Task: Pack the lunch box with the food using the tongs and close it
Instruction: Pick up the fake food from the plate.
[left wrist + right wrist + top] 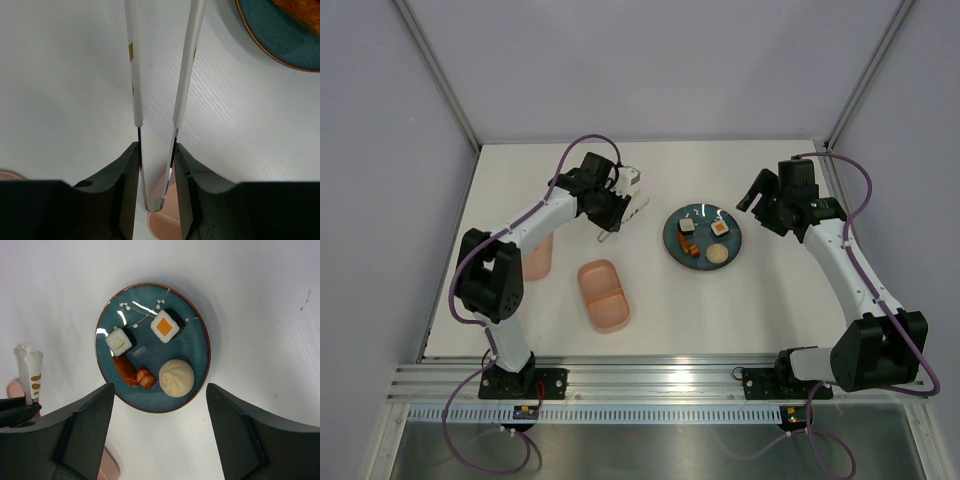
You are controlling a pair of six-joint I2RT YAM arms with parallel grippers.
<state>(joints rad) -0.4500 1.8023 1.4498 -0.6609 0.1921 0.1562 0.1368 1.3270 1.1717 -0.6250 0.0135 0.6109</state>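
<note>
The pale tongs [632,200] hang over the table left of the plate, with my left gripper [612,222] shut on them near their bend. In the left wrist view both fingers press the tongs' [185,65] arms, which stand slightly apart and hold nothing. The pink lunch box [604,295] lies open at the table's front centre. Its lid [538,257] lies partly hidden under the left arm. The food [165,326] sits on the dark teal plate [200,360]: two white rolls, two orange-red pieces [125,371] and a pale bun [176,377]. My right gripper [159,390] hovers open to the right of the plate.
The plate [702,237] sits right of centre, between the two arms. The table ends in a metal rail at the front, and grey walls close off the back and sides. The tongs' paw-shaped tips [34,370] show at the left edge of the right wrist view.
</note>
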